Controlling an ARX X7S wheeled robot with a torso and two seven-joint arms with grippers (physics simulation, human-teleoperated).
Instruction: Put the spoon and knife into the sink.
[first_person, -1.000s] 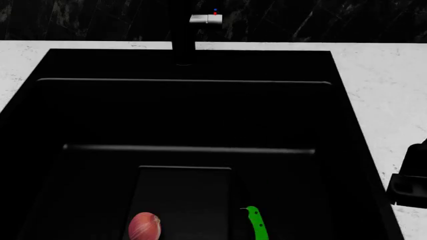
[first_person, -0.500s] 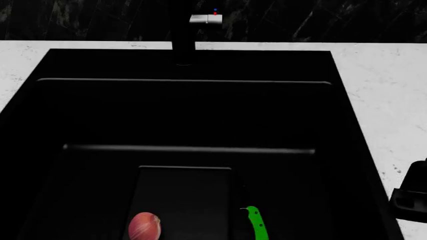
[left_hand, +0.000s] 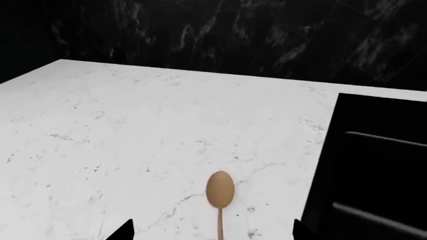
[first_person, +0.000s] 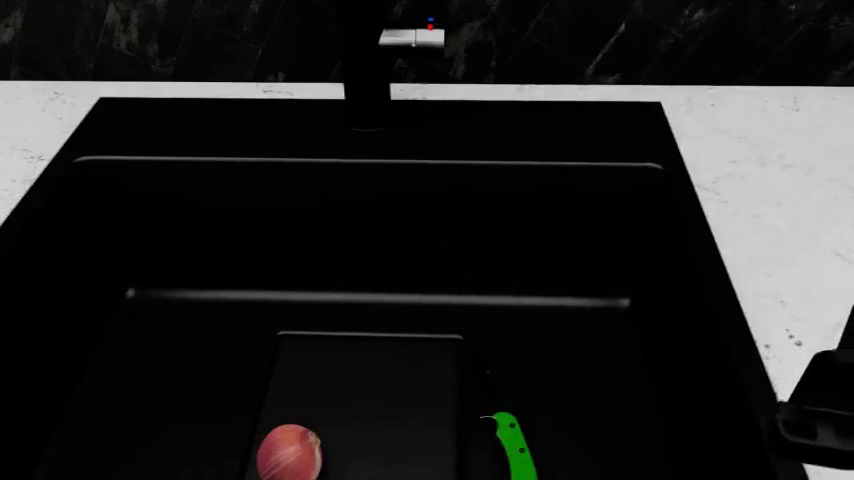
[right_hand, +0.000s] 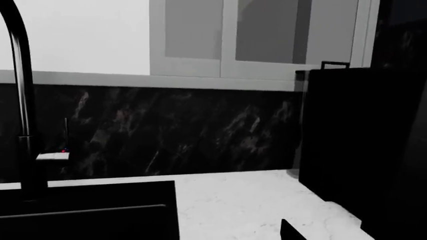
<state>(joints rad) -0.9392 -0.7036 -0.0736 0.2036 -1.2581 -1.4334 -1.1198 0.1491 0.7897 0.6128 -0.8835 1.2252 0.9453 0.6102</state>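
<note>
Since one second ago the right gripper (first_person: 817, 420) has dropped lower along the right edge of the head view; only a dark part shows, so how far it is open cannot be told. Knife (first_person: 515, 450) lies in the sink (first_person: 374, 130), green handle beside a reddish onion (first_person: 288, 452) on the basin floor. Spoon (left_hand: 219, 197) lies on the white marble counter (left_hand: 120, 140), near the sink edge, between the left gripper (left_hand: 212, 235) fingertips, which stand wide apart, holding nothing.
</note>
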